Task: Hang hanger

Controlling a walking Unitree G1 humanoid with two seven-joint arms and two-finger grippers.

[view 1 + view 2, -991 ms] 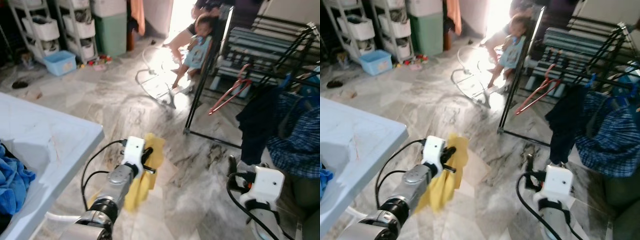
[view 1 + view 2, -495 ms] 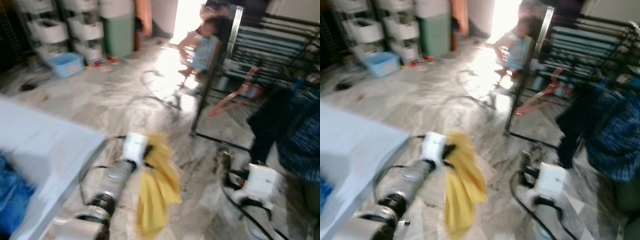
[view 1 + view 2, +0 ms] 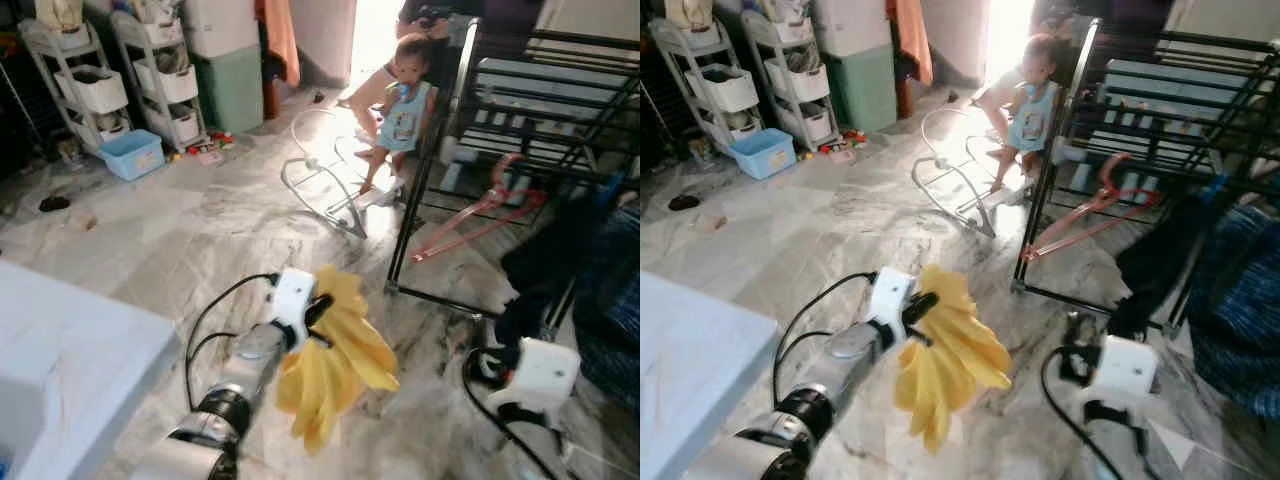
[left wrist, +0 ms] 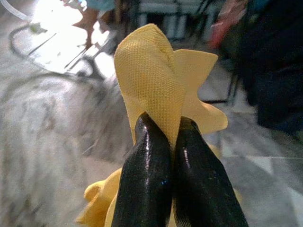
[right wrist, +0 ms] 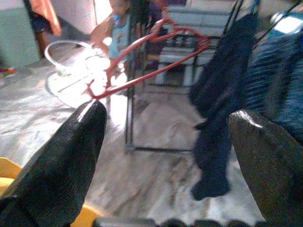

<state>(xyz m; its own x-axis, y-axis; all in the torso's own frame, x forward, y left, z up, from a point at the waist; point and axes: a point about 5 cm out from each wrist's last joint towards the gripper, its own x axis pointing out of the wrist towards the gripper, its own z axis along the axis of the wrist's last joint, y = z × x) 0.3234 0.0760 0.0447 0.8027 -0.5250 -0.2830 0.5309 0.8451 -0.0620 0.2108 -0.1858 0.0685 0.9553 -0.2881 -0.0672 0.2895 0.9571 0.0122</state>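
My left gripper (image 3: 318,312) is shut on a yellow cloth (image 3: 335,365), which hangs below it over the marble floor; in the left wrist view the cloth (image 4: 154,80) is pinched between the two black fingers (image 4: 144,179). A red hanger (image 3: 478,208) hangs on the black drying rack (image 3: 430,160) ahead to the right, also seen as the red hanger (image 5: 147,52) in the right wrist view. My right gripper (image 5: 165,142) is open, low at the right, facing the rack, its wrist unit (image 3: 540,375) well clear of the floor.
A small child (image 3: 400,100) stands by the rack with a person behind. A white tube frame (image 3: 325,180) lies on the floor. Dark and blue plaid clothes (image 3: 590,270) hang at right. A white table (image 3: 60,370) is at left; shelves and a blue bin (image 3: 132,155) stand at the back left.
The camera has steadied after a blur. My left arm has moved forward and up, and the yellow cloth now fans out below the gripper.
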